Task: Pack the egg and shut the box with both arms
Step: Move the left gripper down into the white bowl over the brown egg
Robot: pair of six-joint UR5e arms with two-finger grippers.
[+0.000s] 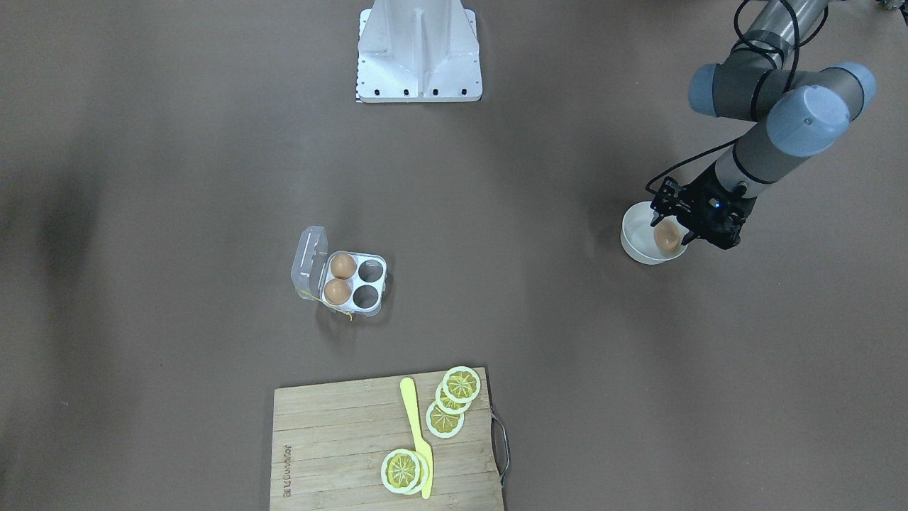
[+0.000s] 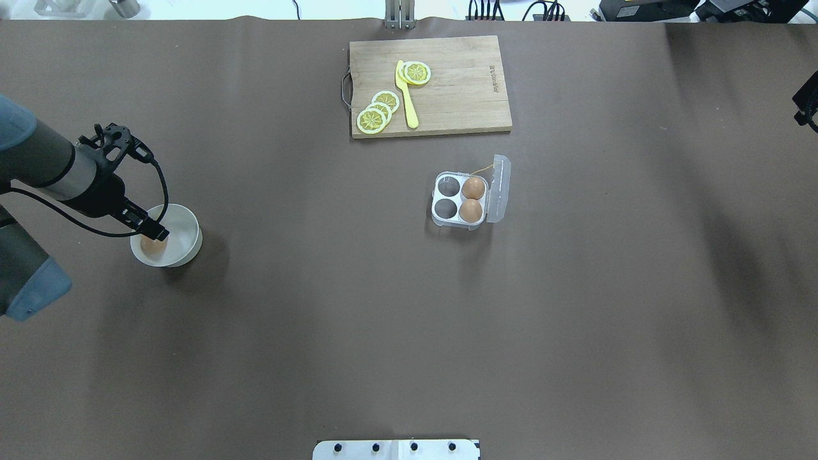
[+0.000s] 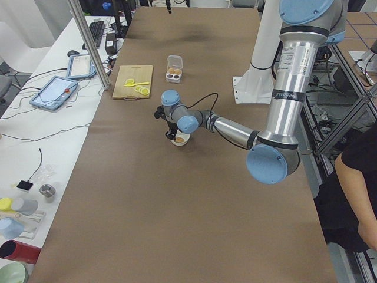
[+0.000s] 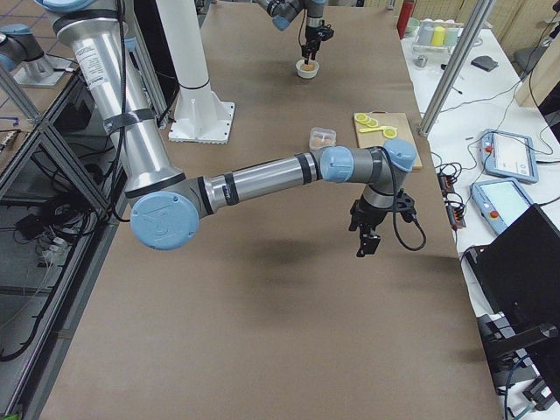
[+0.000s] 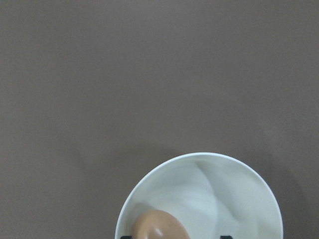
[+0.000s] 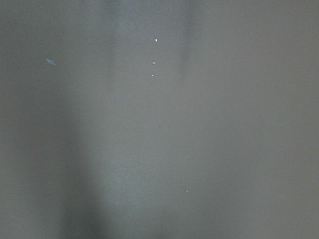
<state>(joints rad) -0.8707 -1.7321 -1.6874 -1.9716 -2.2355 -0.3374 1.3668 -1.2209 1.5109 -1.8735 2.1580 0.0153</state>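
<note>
A tan-brown egg (image 1: 664,242) lies in a white round bowl (image 1: 633,246) on the robot's left side; both also show in the overhead view, egg (image 2: 153,246) and bowl (image 2: 186,231). My left gripper (image 1: 670,231) reaches down into the bowl, open, its fingertips either side of the egg (image 5: 159,226). The clear egg box (image 2: 445,207) sits mid-table with its lid (image 2: 499,189) open, two brown eggs in the cells by the hinge and two cells empty. Of my right gripper (image 4: 365,246) only a black part shows at the overhead view's right edge (image 2: 806,105); I cannot tell its state.
A wooden cutting board (image 2: 460,83) with lemon slices (image 2: 377,114) and a yellow knife (image 2: 406,96) lies beyond the box. The white fixed base (image 1: 418,50) stands at the robot's side. The right wrist view shows only brown table.
</note>
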